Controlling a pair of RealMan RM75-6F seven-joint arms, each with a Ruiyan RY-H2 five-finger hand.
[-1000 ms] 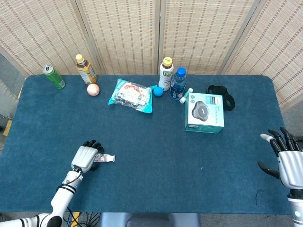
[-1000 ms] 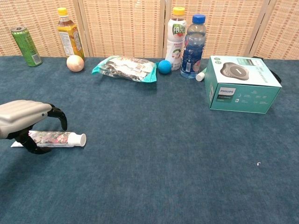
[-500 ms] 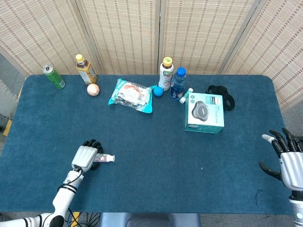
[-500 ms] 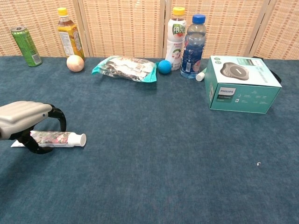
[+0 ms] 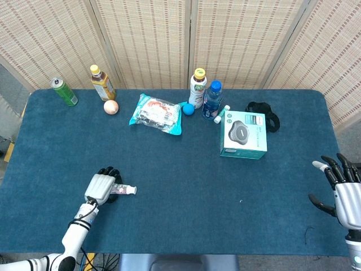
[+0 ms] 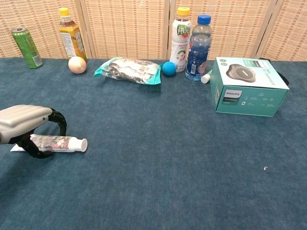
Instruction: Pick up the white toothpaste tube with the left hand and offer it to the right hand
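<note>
The white toothpaste tube (image 5: 126,190) (image 6: 60,143) lies on the blue table near the front left, its cap pointing right. My left hand (image 5: 101,188) (image 6: 24,123) covers the tube's tail end. Its dark fingers (image 6: 59,122) curl down over the tube and close around it, while the tube still rests on the cloth. My right hand (image 5: 344,192) hovers at the table's front right edge with fingers spread and nothing in it. It shows only in the head view.
Along the back stand a green can (image 5: 64,91), a tea bottle (image 5: 102,83), a peach-coloured ball (image 5: 111,106), a snack pack (image 5: 157,113), a blue ball (image 5: 188,109) and two bottles (image 5: 205,93). A teal box (image 5: 243,134) sits right of centre.
The left hand's fingers have curled tighter around the tube, and the tube has slid slightly to the left. The right hand has barely moved.
</note>
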